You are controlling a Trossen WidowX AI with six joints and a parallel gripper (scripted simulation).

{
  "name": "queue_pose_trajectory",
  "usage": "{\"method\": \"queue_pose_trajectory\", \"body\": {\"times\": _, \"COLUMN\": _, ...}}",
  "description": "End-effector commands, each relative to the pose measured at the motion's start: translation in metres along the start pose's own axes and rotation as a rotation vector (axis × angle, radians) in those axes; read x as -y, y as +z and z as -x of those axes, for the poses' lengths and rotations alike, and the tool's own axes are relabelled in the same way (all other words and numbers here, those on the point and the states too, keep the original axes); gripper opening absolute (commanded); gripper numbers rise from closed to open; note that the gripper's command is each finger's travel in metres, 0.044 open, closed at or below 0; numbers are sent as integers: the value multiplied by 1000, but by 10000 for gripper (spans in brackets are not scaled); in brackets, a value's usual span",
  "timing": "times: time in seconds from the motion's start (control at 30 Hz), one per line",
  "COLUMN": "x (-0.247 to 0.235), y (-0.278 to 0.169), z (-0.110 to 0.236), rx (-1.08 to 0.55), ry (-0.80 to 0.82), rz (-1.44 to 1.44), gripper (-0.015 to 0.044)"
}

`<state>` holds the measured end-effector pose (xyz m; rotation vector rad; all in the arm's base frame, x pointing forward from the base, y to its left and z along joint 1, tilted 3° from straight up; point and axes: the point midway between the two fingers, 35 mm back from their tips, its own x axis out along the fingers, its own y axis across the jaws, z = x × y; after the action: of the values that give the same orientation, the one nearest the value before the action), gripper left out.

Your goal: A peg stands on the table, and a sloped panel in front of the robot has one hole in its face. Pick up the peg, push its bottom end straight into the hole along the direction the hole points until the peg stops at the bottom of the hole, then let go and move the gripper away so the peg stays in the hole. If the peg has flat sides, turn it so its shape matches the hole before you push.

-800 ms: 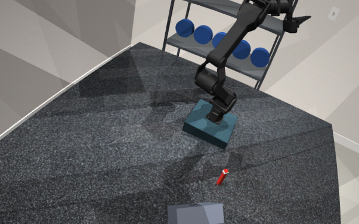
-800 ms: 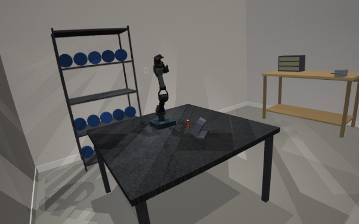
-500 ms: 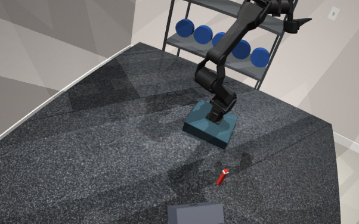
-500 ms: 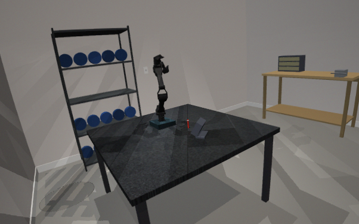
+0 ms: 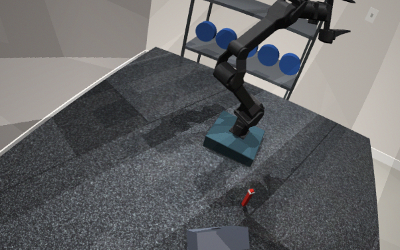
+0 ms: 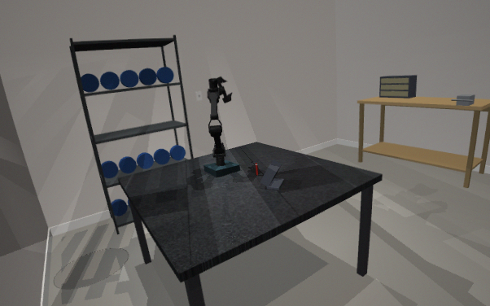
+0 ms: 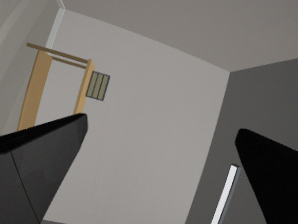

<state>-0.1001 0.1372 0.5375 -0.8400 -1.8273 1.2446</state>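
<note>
A slim red peg (image 5: 246, 199) (image 6: 256, 170) stands upright on the table (image 5: 111, 186) (image 6: 225, 220), between the robot's base and the panel. It looks flat-sided, with a pale band near its top. The grey sloped panel (image 5: 222, 239) (image 6: 270, 177) is cut off at the bottom edge of the top view. Its hole cannot be made out. My gripper (image 5: 351, 16) (image 6: 228, 89) (image 7: 163, 128) is wide open and empty. It is raised high above the table, far from the peg and panel, and both are out of the wrist view.
The arm stands on a teal base block (image 5: 232, 143) (image 6: 221, 168). A shelf rack (image 5: 184, 30) (image 6: 140, 131) with blue discs stands behind the table. A wooden workbench (image 6: 425, 103) (image 7: 35, 95) with a drawer box (image 6: 397, 86) (image 7: 98, 85) stands farther off.
</note>
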Motion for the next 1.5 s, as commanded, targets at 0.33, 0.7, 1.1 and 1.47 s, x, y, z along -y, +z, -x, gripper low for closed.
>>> {"method": "queue_pose_trajectory", "body": {"times": 0.33, "x": -33, "y": 2, "z": -28, "rx": -81, "ry": 132, "rz": -19, "gripper": 440}}
{"method": "queue_pose_trajectory", "body": {"times": 0.7, "x": -61, "y": -8, "z": -46, "rx": -169, "ry": 229, "rz": -53, "gripper": 440}}
{"method": "queue_pose_trajectory", "body": {"times": 1.1, "x": -96, "y": -24, "z": -63, "rx": -268, "ry": 344, "rz": -103, "gripper": 440}}
{"method": "queue_pose_trajectory", "body": {"times": 1.47, "x": -130, "y": -45, "z": -73, "rx": -365, "ry": 447, "rz": -155, "gripper": 440}}
